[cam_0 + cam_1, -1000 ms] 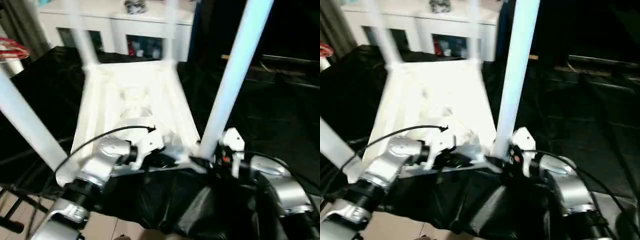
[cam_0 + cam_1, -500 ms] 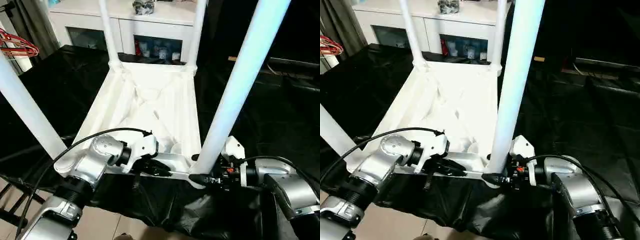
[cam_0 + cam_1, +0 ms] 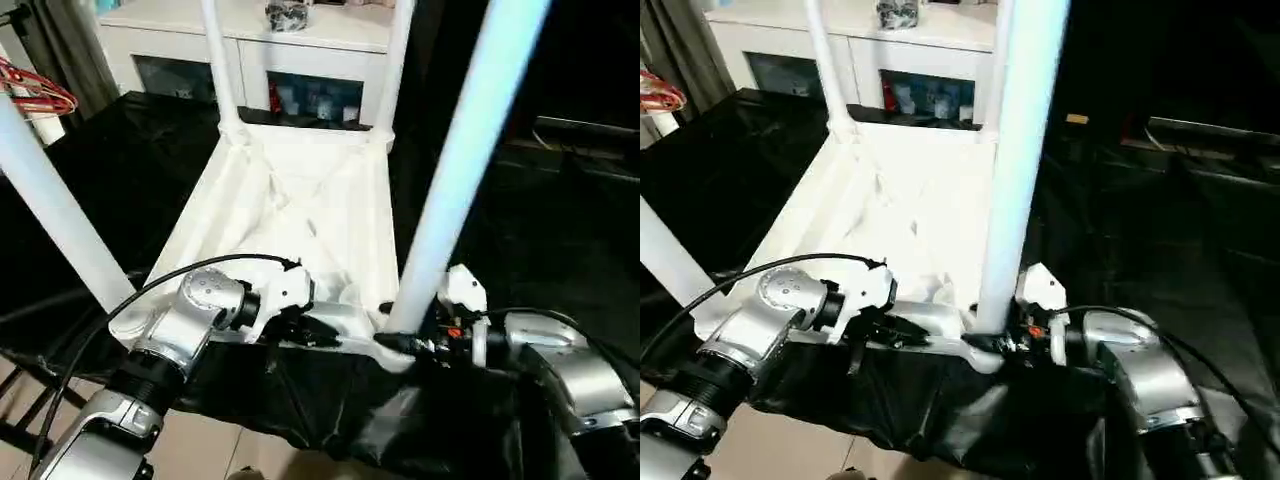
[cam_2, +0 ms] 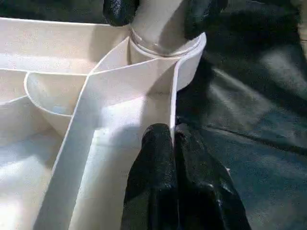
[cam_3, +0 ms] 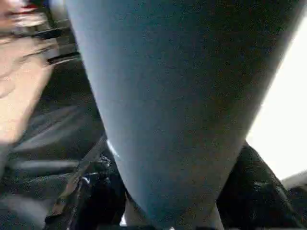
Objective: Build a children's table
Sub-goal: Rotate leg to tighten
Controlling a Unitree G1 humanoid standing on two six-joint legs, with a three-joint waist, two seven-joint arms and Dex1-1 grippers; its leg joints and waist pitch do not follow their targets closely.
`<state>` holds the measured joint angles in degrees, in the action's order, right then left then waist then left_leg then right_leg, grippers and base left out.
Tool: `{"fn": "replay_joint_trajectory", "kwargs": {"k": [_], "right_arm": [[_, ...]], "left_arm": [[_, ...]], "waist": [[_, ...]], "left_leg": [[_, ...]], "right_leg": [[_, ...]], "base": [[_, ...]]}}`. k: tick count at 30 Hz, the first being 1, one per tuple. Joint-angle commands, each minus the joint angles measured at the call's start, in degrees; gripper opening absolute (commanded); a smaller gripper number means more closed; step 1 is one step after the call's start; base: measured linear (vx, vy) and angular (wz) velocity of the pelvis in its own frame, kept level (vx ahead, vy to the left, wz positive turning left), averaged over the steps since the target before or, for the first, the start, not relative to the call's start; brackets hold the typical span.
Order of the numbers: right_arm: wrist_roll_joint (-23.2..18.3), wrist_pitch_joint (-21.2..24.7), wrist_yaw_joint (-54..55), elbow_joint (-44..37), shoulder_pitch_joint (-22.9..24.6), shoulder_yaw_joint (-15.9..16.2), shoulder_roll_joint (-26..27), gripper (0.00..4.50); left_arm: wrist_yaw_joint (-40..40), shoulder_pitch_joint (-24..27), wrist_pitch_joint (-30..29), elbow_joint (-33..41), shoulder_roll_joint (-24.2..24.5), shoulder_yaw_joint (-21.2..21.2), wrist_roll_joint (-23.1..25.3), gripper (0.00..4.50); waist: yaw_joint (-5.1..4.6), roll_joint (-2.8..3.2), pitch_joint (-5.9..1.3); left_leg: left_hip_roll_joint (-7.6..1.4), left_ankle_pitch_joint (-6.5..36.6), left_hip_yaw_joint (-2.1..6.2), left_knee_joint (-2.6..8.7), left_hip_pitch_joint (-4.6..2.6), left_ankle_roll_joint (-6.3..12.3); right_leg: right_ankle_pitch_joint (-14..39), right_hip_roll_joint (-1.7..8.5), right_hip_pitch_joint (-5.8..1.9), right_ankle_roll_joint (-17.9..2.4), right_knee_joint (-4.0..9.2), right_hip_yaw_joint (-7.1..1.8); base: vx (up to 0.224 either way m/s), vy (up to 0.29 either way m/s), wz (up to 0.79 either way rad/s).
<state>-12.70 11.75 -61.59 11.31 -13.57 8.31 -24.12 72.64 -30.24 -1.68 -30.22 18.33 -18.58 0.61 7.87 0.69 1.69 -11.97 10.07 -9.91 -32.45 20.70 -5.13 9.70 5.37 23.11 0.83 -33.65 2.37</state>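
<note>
The children's table lies upside down on black cloth, its white ribbed top (image 3: 300, 200) facing up. Four white legs stand in its corner sockets: near right (image 3: 450, 180), near left (image 3: 50, 200) and two at the far end (image 3: 218, 60). My left gripper (image 4: 172, 139) is shut on the thin near rim of the top, close to the near right socket (image 4: 163, 48). My right gripper (image 3: 395, 340) sits at the foot of the near right leg (image 5: 182, 96). Its black fingers (image 4: 120, 9) press that leg from both sides just above the socket.
A white cabinet with glass doors (image 3: 300, 40) stands behind the table. Red hangers (image 3: 40, 95) hang at the far left. Black cloth (image 3: 560, 220) covers the surface all around, and its front edge drops to a pale floor (image 3: 200, 450).
The camera has shifted. My right gripper's fingers have drawn in against the near right leg. My left gripper has kept its grip on the rim.
</note>
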Motion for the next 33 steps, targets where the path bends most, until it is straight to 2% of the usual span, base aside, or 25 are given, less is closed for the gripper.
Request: {"fn": "replay_joint_trajectory", "kwargs": {"k": [1, 2, 3, 4, 6, 9, 12, 16, 18, 19, 20, 21, 23, 24, 26, 28, 30, 32, 33], "right_arm": [[3.54, 1.25, 8.94, 6.8, -0.61, 1.32, 3.89, 2.03], [3.69, 1.18, 9.49, 7.12, -0.72, 1.22, 4.11, 1.99], [4.36, 1.04, 12.53, 8.93, -1.38, 0.59, 5.46, 1.98], [5.03, 0.99, 15.84, 10.5, -1.96, 0.05, 7.02, 1.97], [5.57, 0.71, 21.02, 12.34, -2.62, -0.7, 10.18, 1.96], [5.89, 0.85, 25.59, 13.65, -3.2, -1.02, 14.41, 1.96], [6.94, 0.33, 29.51, 15.07, -3.93, -0.9, 17.31, 1.95], [8.59, 0.14, 34.89, 17.83, -5.24, -0.2, 21.13, 1.95], [10.66, -2.13, 36.05, 18.51, -5.64, 1.07, 21.94, 1.95], [11.09, -2.53, 36.18, 18.55, -5.68, 1.23, 21.85, 1.95], [10.99, -2.94, 35.91, 18.7, -5.7, 1.05, 21.79, 2.5], [9.75, -3.1, 34.84, 18.17, -5.58, -0.21, 21.62, 2.64], [8.85, -2.95, 33.83, 17.45, -5.37, -0.8, 21.37, 2.7], [8.4, -3.06, 32.72, 16.79, -5.13, -0.91, 20.96, 2.84], [8.82, -4.01, 30.63, 15.63, -4.6, -0.24, 19.29, 3.0], [8.6, -4.65, 28.61, 14.58, -4.08, 0.16, 18.17, 3.0], [6.23, -4.79, 21.61, 10.79, -2.43, 0.61, 14.55, 3.0], [5.09, -4.83, 18.02, 9.14, -1.68, 0.95, 12.59, 3.0], [4.0, -4.29, 15.32, 8.02, -1.22, 1.01, 11.14, 3.0]], "left_arm": [[-6.86, -1.78, -1.3, 1.06, -3.08, 2.14, 0.03, 0.0], [-7.09, -1.76, -1.36, 1.07, -3.2, 2.15, 0.07, 0.0], [-8.54, -1.64, -1.69, 1.09, -3.99, 2.18, 0.38, 0.0], [-10.03, -1.45, -2.1, 1.24, -4.99, 2.0, 0.75, 0.0], [-12.92, -0.97, -3.04, 1.82, -7.05, 1.26, 1.42, 0.0], [-15.68, -0.51, -4.06, 2.47, -9.78, -0.21, 2.2, 0.0], [-18.44, -0.6, -4.32, 2.28, -11.89, -1.15, 3.89, 0.0], [-22.64, -0.84, -5.12, 1.47, -15.14, -2.81, 5.98, 0.0], [-23.35, -0.55, -5.45, 1.8, -16.03, -3.65, 6.61, 0.0], [-23.42, -0.49, -5.55, 1.88, -16.1, -3.69, 6.66, 0.0], [-23.45, -0.44, -5.61, 1.97, -16.02, -3.77, 6.64, 0.0], [-23.14, -0.36, -5.6, 2.02, -15.61, -3.55, 6.61, 0.0], [-22.83, -0.31, -5.52, 2.06, -15.25, -3.38, 6.55, 0.0], [-22.34, -0.2, -5.43, 2.19, -14.86, -3.16, 6.5, 0.0], [-21.35, -0.06, -5.16, 2.39, -13.94, -2.49, 6.33, 0.0], [-20.53, 0.0, -4.68, 2.45, -13.37, -2.1, 6.07, 0.0], [-16.84, 0.33, -3.15, 3.01, -11.11, -1.42, 4.67, 0.0], [-14.85, 0.54, -3.0, 3.57, -10.12, -1.03, 3.58, 0.0], [-13.19, 0.69, -2.64, 4.03, -9.32, -0.88, 2.81, 0.0]], "waist": [[-0.39, -0.66, -2.48], [-0.59, -0.56, -2.35], [-1.43, -0.72, -2.21], [-1.69, -0.73, -2.19], [-2.46, -0.83, -2.13], [-2.99, -0.68, -2.07], [-3.2, -0.62, -2.03], [-3.72, -0.36, -1.96], [-3.8, -0.35, -1.93], [-3.88, -0.38, -2.01], [-3.96, -0.32, -1.98], [-4.03, -0.37, -1.95], [-4.12, -0.35, -1.96], [-3.98, -0.35, -2.28], [-3.97, -0.36, -2.16], [-3.73, -0.35, -2.31], [-3.46, -0.46, -2.39], [-2.89, -0.39, -2.62], [-2.85, -0.62, -2.66]], "left_leg": [[-0.73, 17.39, -0.11, 4.27, -0.18, 0.39], [-0.75, 18.0, -0.02, 4.4, -0.16, -0.13], [-0.45, 20.0, 0.28, 4.69, -0.03, -1.01], [-0.38, 20.58, 0.38, 4.72, -0.04, -1.05], [-0.31, 22.19, 0.55, 4.67, -0.29, -1.35], [-0.21, 22.76, 0.68, 4.75, -0.17, -1.04], [-0.21, 24.02, 0.68, 4.84, -0.55, -0.9], [-0.24, 25.68, 0.8, 5.07, -0.64, -1.27], [-0.1, 26.98, 0.73, 4.88, -1.03, -1.03], [-0.1, 27.11, 0.78, 4.93, -0.93, -0.75], [-0.1, 27.45, 0.78, 4.99, -0.85, -0.54], [-0.1, 27.61, 0.78, 4.99, -0.85, -0.42], [-0.13, 27.83, 0.75, 4.97, -0.87, -0.17], [-0.19, 26.74, 0.64, 4.84, -0.92, -0.05], [-0.25, 25.8, 0.54, 4.99, -0.53, 0.21], [-0.41, 24.58, 0.35, 4.89, -0.55, 0.53], [-0.44, 22.93, 0.29, 4.87, -0.36, 1.04], [-0.66, 20.2, -0.1, 4.57, -0.5, 2.2], [-0.61, 19.32, -0.12, 4.52, -0.35, 2.47]], "right_leg": [[19.79, 2.4, -2.45, -9.49, 4.21, -1.31], [21.26, 2.43, -2.32, -9.17, 4.24, -1.25], [26.0, 2.46, -2.37, -7.26, 4.72, -1.05], [27.5, 2.39, -2.39, -6.6, 4.9, -0.93], [30.43, 2.34, -1.91, -5.38, 5.45, -0.87], [31.67, 2.3, -1.89, -4.75, 5.74, -0.77], [31.27, 2.03, -1.56, -4.66, 6.02, -0.73], [30.85, 1.92, -1.5, -4.94, 6.07, -0.57], [32.24, 1.94, -1.14, -4.48, 6.55, -0.63], [31.62, 1.94, -1.24, -4.58, 6.47, -0.69], [31.2, 1.84, -1.25, -4.65, 6.42, -0.66], [31.11, 1.81, -1.24, -4.67, 6.45, -0.66], [31.2, 1.84, -1.18, -4.84, 6.48, -0.71], [28.87, 1.87, -1.22, -5.46, 6.27, -0.9], [26.15, 1.7, -1.49, -6.32, 5.93, -0.95], [23.12, 1.73, -1.62, -7.31, 5.63, -1.13], [20.25, 1.7, -2.07, -8.13, 5.3, -1.17], [14.99, 1.75, -2.04, -9.97, 4.77, -1.44], [14.01, 1.7, -2.3, -10.35, 4.62, -1.39]], "base": [[0.0, 0.0, 0.0], [0.0, 0.0, 0.0], [0.0, 0.0, 0.0], [0.0, 0.0, 0.0], [0.0, 0.0, 0.0], [0.0, 0.0, 0.0], [0.0, 0.0, 0.0], [0.0, 0.0, 0.0], [0.0, 0.0, 0.0], [0.0, 0.0, 0.0], [0.0, 0.0, 0.0], [0.0, 0.0, 0.0], [0.0, 0.0, 0.0], [0.0, 0.0, 0.0], [0.0, 0.0, 0.0], [0.0, 0.0, 0.0], [0.0, 0.0, 0.0], [0.025, -0.006, 0.02], [0.051, -0.011, 0.05]]}}
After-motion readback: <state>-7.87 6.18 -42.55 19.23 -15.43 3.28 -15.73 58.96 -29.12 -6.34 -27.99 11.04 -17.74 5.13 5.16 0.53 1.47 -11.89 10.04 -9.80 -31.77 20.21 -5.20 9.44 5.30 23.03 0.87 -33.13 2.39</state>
